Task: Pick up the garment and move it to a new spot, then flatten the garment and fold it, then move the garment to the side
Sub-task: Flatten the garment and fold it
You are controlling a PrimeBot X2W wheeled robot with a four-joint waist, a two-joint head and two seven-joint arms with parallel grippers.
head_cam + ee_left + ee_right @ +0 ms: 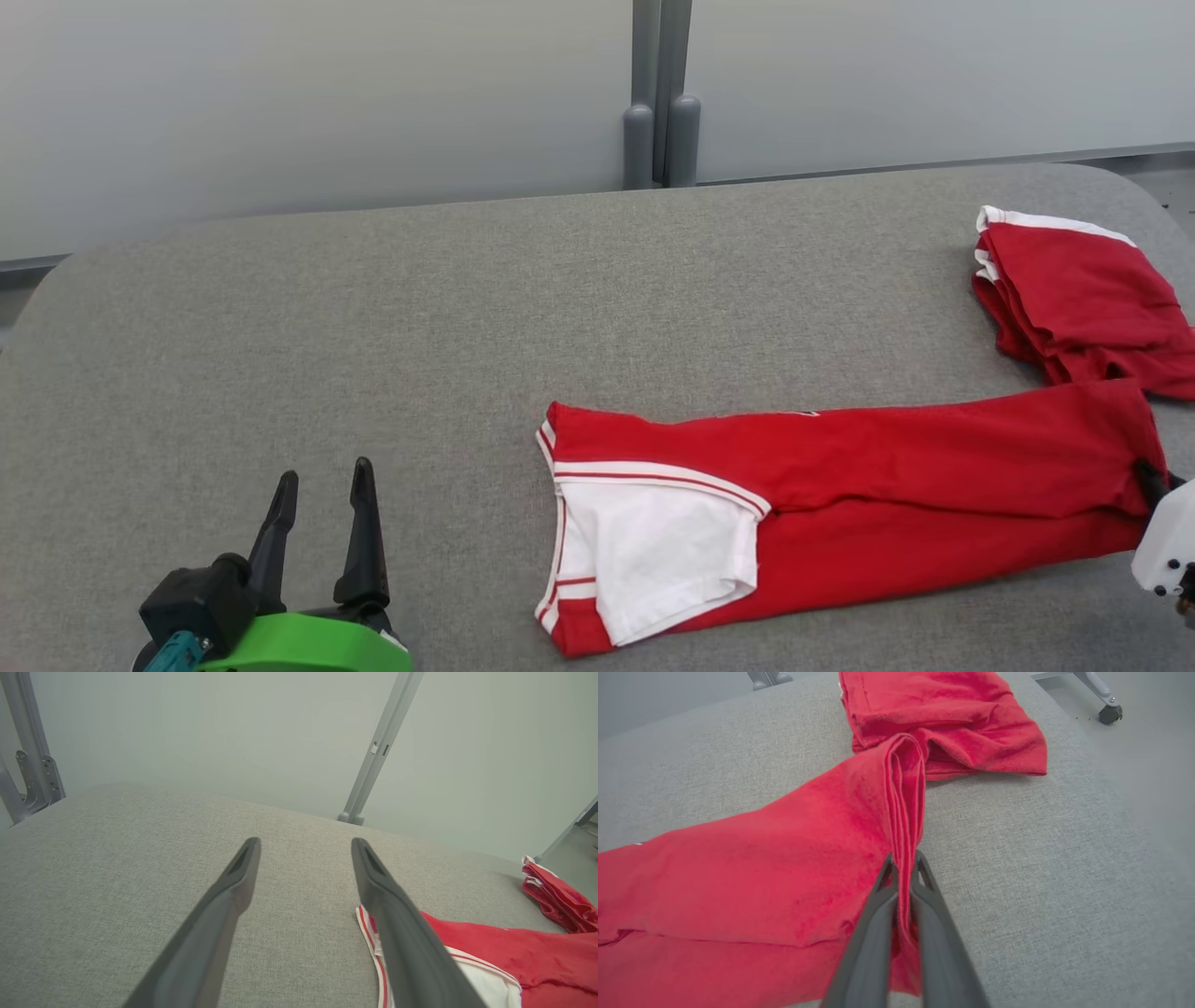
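A red garment (840, 495) with white panels and trim lies folded into a long strip across the right half of the grey table. Its white-trimmed end faces my left gripper (322, 485), which stands open near the table's front left, well apart from the cloth. In the left wrist view that gripper (306, 847) hovers over bare table, the garment (504, 956) at lower right. My right gripper (903, 861) is shut on the garment's (784, 858) right edge, the red layers pinched between its fingers. In the head view the right gripper (1150, 478) sits at the strip's right end.
A second red garment (1074, 299) with white trim lies folded at the table's (373, 327) far right, touching the strip's end. A grey post (661, 103) stands behind the table's back edge. A castor wheel (1109, 714) is on the floor past the right edge.
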